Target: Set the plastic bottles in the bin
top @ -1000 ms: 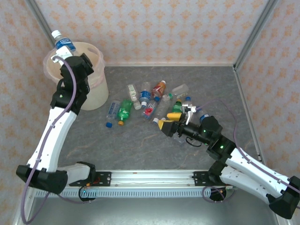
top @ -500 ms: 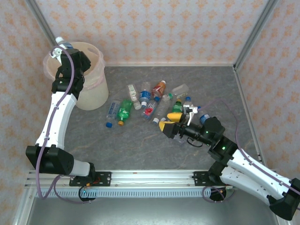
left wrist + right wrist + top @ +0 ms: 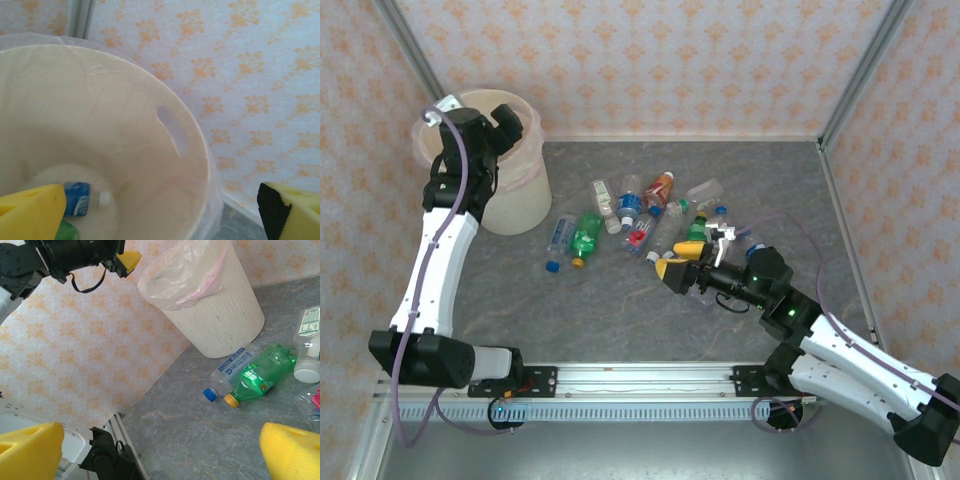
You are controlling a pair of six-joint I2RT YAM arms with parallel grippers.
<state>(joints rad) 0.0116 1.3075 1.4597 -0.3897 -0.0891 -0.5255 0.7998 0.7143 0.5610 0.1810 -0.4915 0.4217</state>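
My left gripper [image 3: 512, 118] hangs over the mouth of the cream bin [image 3: 525, 200], open and holding nothing. In the left wrist view its yellow fingers [image 3: 31, 211] frame the bin's inside [image 3: 125, 125]. A clear bottle with a blue label and white cap [image 3: 82, 199] lies on the bottom beside something green. Several plastic bottles [image 3: 640, 215] lie scattered mid-table, among them a green one [image 3: 586, 235] and an orange one [image 3: 660, 188]. My right gripper [image 3: 685, 260] is open and high above the table at the near edge of that group. It faces the green bottle [image 3: 260, 375] and a blue-capped clear bottle [image 3: 232, 371].
A pinkish liner [image 3: 197, 277] drapes over the bin's rim. Patterned walls with metal posts [image 3: 850, 75] close in the table on three sides. A rail [image 3: 640, 378] runs along the near edge. Bare grey tabletop [image 3: 620, 310] lies between the bottles and the rail.
My left gripper has opened and swung further over the bin. The blue-labelled bottle it held above the rim has dropped and now lies inside. The right arm has barely moved.
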